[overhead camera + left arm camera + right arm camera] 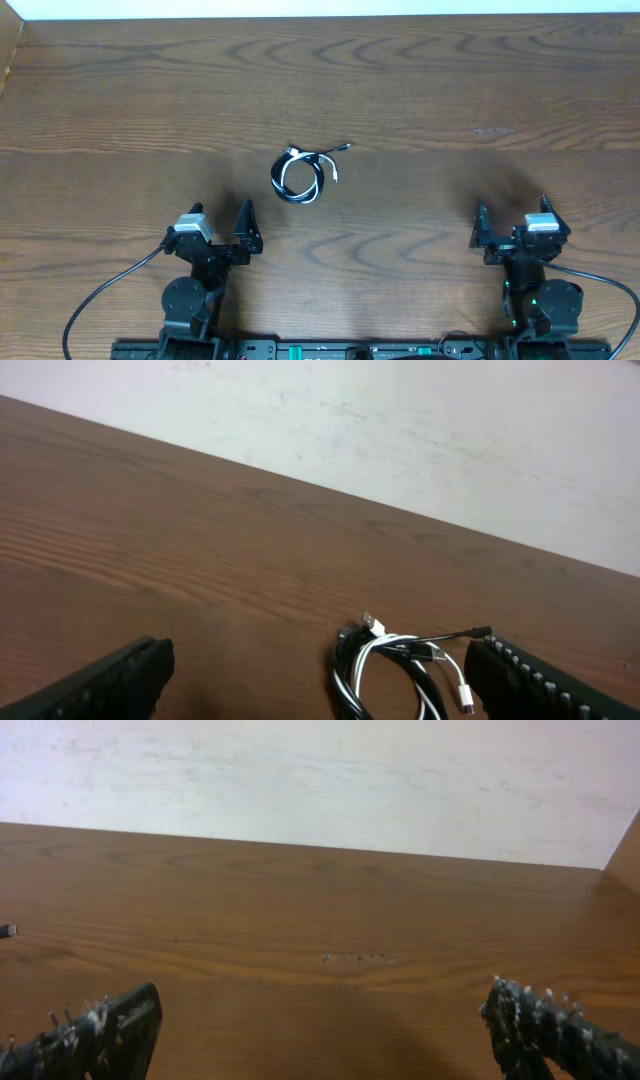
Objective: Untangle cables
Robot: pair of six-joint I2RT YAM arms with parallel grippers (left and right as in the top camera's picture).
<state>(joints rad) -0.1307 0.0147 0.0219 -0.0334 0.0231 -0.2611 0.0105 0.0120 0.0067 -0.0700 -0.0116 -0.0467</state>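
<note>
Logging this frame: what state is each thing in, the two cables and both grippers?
black cable, coiled on the table, wound together with the white one, not held
white cable, looped into the same coil, tangled, not held
left gripper, fingers open, empty, short of the coil
right gripper, fingers open, empty, well off to the coil's side

The 2 cables (pixel 300 176) lie coiled together in 1 small tangled loop near the middle of the wooden table (pixel 450 80). The black cable (pixel 341 665) runs outside, 1 plug pointing away; the white cable (pixel 357 672) loops within, plug flat.
</note>
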